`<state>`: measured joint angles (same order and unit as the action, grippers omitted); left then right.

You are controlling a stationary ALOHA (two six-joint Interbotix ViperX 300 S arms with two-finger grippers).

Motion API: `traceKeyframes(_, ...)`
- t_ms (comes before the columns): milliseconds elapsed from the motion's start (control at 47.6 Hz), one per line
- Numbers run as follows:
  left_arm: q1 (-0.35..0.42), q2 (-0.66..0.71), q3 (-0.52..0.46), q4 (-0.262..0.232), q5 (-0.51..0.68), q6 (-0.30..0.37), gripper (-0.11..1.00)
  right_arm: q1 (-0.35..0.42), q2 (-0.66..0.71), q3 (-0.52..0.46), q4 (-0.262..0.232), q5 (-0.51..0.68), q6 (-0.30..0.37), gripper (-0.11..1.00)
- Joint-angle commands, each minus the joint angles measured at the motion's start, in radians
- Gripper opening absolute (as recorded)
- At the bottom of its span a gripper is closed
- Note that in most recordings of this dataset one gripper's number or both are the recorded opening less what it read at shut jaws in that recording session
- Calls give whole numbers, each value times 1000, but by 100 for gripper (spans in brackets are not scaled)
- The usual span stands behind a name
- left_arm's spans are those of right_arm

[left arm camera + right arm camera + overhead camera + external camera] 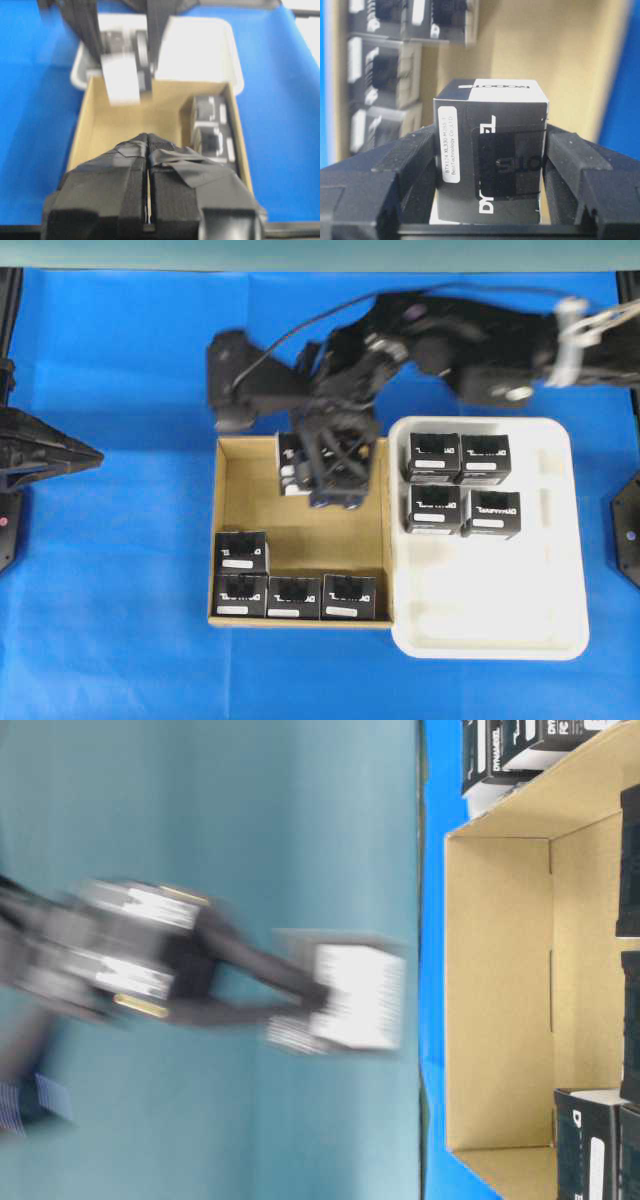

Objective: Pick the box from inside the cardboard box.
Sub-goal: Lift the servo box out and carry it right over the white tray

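My right gripper is shut on a black box with white lettering and a white label strip, one finger pressing each side. In the overhead view this gripper holds the box over the far part of the cardboard box. The table-level view shows the held box blurred and raised clear of the cardboard box. Several more black boxes sit along the cardboard box's near and left sides. My left gripper is shut and empty, left of the cardboard box.
A white plastic tray stands right of the cardboard box, touching it, with several black boxes in its far half. The right arm stretches across the back of the blue table. The left gripper rests at the left edge.
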<state>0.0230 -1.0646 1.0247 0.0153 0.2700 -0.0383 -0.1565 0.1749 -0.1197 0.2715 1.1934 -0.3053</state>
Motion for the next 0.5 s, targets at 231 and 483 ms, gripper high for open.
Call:
traceKeyframes(231, 2, 2, -15, 2, 21, 2, -4, 71, -187, 146, 25, 101, 94, 63)
traceKeyframes(483, 2, 0, -14, 2, 21, 3, -4, 123, -337, 430, 25, -52, 170, 63)
